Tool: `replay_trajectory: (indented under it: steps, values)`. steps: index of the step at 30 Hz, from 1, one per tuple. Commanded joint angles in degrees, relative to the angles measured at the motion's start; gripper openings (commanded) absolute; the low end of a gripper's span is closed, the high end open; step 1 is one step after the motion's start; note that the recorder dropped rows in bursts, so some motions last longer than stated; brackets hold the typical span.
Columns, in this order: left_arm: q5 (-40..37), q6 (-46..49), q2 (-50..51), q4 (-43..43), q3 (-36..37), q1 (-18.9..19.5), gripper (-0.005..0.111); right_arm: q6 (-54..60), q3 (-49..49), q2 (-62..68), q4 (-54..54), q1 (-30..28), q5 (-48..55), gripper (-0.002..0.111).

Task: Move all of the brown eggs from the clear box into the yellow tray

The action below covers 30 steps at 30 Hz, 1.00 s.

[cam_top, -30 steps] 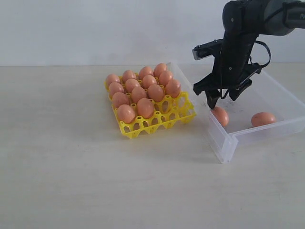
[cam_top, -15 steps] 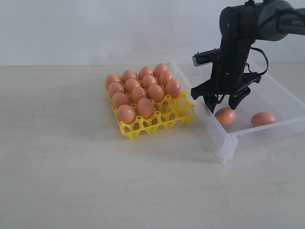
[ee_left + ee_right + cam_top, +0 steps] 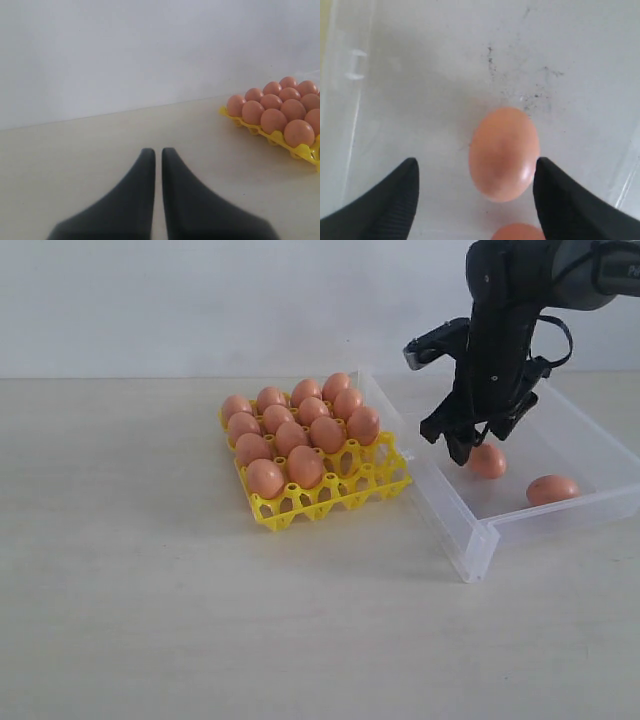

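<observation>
Though most of the brown eggs (image 3: 290,437) already sit in the yellow tray (image 3: 370,480), two lie on the floor of the clear box (image 3: 455,530). Fourteen fill the tray's cups, all but the pair at its near right corner. Of the two in the box, the left egg (image 3: 487,460) lies toward the middle of the floor. The right egg (image 3: 552,489) rests closer to the near wall, apart from the first.

The right hand (image 3: 478,445) is down inside the box with its fingers spread wide on either side of the left egg. Its wrist view shows that egg lying on the smudged floor in the gap, one finger (image 3: 560,200) just beside it and the other well clear, so nothing is gripped.

The tray stands on the pale worktop (image 3: 150,590) just left of the box.

The left hand (image 3: 158,150) is outside the exterior view. Its own camera shows the fingers drawn together with only a thin slit between them, holding nothing, well apart from the tray.
</observation>
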State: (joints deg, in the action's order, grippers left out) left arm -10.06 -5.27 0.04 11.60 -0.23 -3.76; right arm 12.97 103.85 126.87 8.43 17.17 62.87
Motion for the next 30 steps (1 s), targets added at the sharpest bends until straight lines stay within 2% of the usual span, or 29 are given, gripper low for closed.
replay_trajectory:
  steps: [1,12,19,24,30]
  values:
    - [0.2,-0.3,0.0,-0.1,0.2,-0.3,0.004,-0.7,0.2,0.7,1.0,-1.2,-5.9,0.058]
    - [0.2,-0.3,0.0,-0.1,0.2,-0.3,0.004,-19.2,0.2,1.8,1.2,-9.4,-5.0,0.058]
    - [0.2,-0.3,0.0,-0.1,0.2,-0.3,0.004,-14.5,0.2,1.5,1.1,-9.6,0.6,0.058]
    - [0.2,-0.3,0.0,-0.1,0.2,-0.3,0.004,-4.9,0.2,0.3,0.9,-9.2,7.1,0.058]
    - [0.2,-0.3,0.0,-0.1,0.2,-0.3,0.004,-8.1,0.2,-2.4,0.5,-9.2,7.1,0.058]
